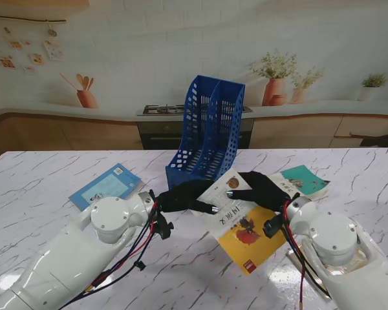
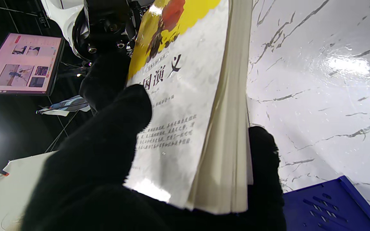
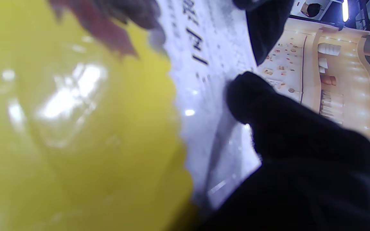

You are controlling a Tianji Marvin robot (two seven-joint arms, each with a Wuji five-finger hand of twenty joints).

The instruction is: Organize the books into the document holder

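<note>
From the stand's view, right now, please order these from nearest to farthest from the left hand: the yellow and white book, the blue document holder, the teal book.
1. The yellow and white book: held in the left hand, at its right.
2. The blue document holder: just farther from me, upright.
3. The teal book: far right, beyond the right hand.

Staged kitchen: printed stove (image 1: 163, 110) backdrop, marble table (image 1: 45, 187).

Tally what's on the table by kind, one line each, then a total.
Books: 4 (yellow and white book, light blue book, teal book, one partly under the right arm)
Blue document holder: 1
Total: 5
</note>
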